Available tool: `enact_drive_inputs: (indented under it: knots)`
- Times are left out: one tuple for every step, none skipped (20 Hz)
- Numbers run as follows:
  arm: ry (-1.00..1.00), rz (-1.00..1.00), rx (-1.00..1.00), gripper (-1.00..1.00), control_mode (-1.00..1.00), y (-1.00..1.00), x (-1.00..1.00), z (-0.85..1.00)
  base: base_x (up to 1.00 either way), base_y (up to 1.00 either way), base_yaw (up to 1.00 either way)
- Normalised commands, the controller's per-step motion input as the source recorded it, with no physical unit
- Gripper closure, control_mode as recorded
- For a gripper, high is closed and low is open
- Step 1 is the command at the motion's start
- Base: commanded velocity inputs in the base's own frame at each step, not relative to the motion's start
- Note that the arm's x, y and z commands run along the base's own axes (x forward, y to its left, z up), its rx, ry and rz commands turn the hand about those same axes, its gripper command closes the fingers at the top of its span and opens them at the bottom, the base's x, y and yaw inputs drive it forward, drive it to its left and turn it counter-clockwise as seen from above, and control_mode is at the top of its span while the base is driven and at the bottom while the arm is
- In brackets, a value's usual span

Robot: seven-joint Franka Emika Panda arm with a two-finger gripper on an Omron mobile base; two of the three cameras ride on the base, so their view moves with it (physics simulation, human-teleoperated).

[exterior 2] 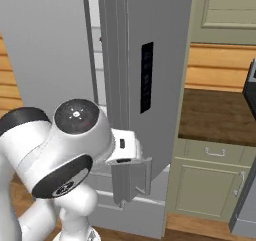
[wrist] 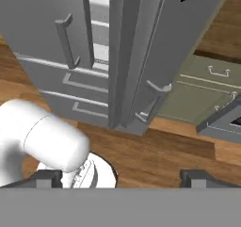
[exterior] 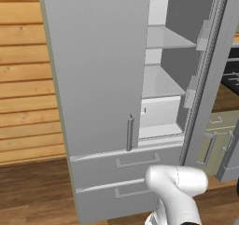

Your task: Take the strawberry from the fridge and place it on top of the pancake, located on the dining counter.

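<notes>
- At the fridge point(exterior: 100, 79): right door swung wide, pale shelves point(exterior: 163, 37) showing at 1 o'clock in the left base view.
- Claw point(wrist: 120, 176) empty, jaws spread wide, pointing down at the floor.
- Strawberry: cannot make it out; presumably on a shelf, above the claw.

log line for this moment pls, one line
fridge: right door open, left shut | strawberry: not seen | gripper: open, empty, clear of fridge | step: fetch not begun
</notes>
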Motion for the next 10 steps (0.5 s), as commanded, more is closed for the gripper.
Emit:
enact_drive_inputs:
  knots:
    - [0.31,-0.03,-0.50,-1.00,-1.00,1.00,-0.07,0.72,0.00,0.00,0.00]
    - [0.33,-0.05,-0.53,-1.00,-1.00,1.00,0.00,0.66,0.00,0.00,0.00]
    - [0.30,-0.06,-0.56,-1.00,-1.00,1.00,0.00,0.56,0.00,0.00,0.00]
    - [0.26,-0.05,-0.61,-1.00,-1.00,1.00,0.00,0.42,0.00,0.00,0.00]
    - [0.20,-0.05,-0.66,-1.00,-1.00,1.00,0.15,0.25,0.00,0.00,0.00]
    - [0.17,-0.04,-0.69,-1.00,-1.00,1.00,0.19,0.21,0.00,0.00,0.00]
    - [0.19,-0.03,-0.73,-1.00,-1.00,1.00,0.31,0.14,0.00,0.00,0.00]
    - [0.19,-0.03,-0.73,-1.00,-1.00,1.00,0.26,0.16,0.00,0.00,0.00]
    - [0.18,-0.03,-0.72,-1.00,-1.00,1.00,0.26,0.14,0.00,0.00,0.00]
    - [0.21,-0.02,-0.68,-1.00,-1.00,1.00,0.35,0.09,0.00,0.00,0.00]
